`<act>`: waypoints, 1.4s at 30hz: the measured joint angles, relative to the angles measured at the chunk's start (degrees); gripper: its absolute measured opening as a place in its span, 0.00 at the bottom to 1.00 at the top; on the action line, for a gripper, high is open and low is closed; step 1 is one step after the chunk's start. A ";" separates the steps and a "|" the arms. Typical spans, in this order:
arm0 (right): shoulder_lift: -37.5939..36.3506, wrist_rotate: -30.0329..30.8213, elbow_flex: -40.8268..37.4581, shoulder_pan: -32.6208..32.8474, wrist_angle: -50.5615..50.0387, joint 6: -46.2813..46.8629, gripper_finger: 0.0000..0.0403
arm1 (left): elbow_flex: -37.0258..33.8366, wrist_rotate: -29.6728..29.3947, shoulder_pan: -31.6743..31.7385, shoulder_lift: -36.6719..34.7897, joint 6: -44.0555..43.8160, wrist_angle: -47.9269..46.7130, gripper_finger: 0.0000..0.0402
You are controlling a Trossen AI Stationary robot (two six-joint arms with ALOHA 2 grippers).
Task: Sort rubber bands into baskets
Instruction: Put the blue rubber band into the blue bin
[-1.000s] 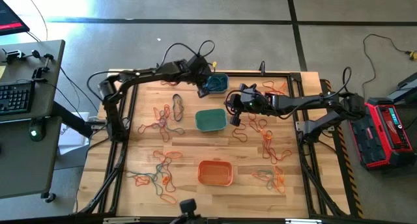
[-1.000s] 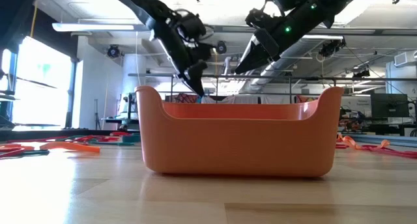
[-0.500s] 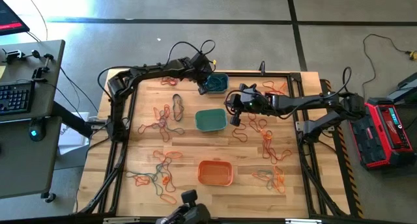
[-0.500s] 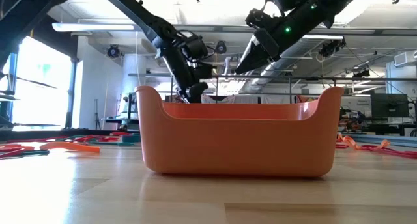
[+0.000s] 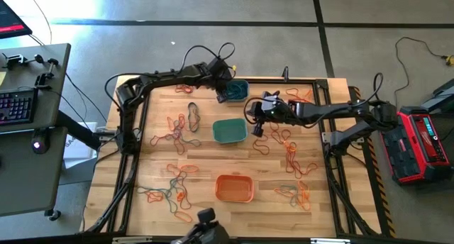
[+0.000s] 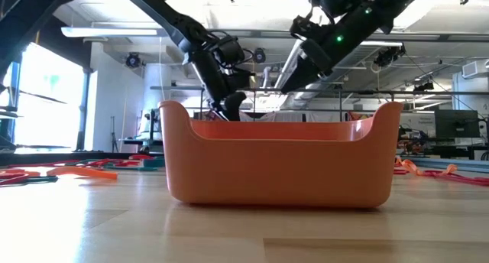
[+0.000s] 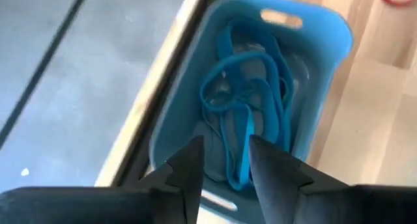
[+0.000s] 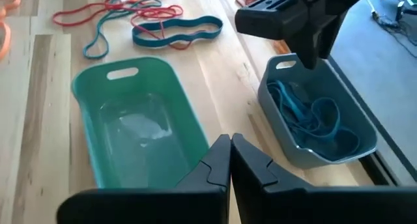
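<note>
My left gripper [image 7: 225, 168] is open just above the grey-blue basket [image 5: 237, 90] at the table's far edge. Several blue rubber bands [image 7: 244, 113] lie piled in that basket [image 7: 313, 74], below and between the fingertips. My right gripper [image 8: 230, 159] is shut and holds nothing. It hovers [image 5: 254, 123] to the right of the teal-green basket [image 5: 229, 130], which looks bare inside [image 8: 130, 126]. The orange basket [image 5: 234, 188] stands near the front edge.
Loose orange, red and blue-teal rubber bands lie in tangles on the left [image 5: 177, 127], front left [image 5: 174, 187] and right [image 5: 294, 155] of the wooden table. A dark frame [image 5: 135, 130] borders the table. More bands [image 8: 150, 22] lie beyond the teal-green basket.
My left gripper has sunk toward the grey-blue basket and has opened over it. My right gripper has kept its place, shut.
</note>
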 joint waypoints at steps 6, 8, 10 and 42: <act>0.00 -1.31 -0.32 -1.05 4.84 -3.27 0.00 | -0.04 -0.09 -1.59 -1.01 1.02 4.45 0.22; 0.00 -4.29 -1.95 -1.99 10.92 -4.22 0.00 | -0.04 0.28 -1.94 -1.01 1.53 6.65 0.19; 0.00 -6.35 -3.74 -3.15 15.22 -4.20 0.00 | -0.04 1.45 -2.12 -1.01 1.54 6.90 0.17; -10.21 -5.60 -15.28 1.88 4.43 5.22 0.00 | -37.69 2.65 -9.18 -25.83 0.80 46.18 0.00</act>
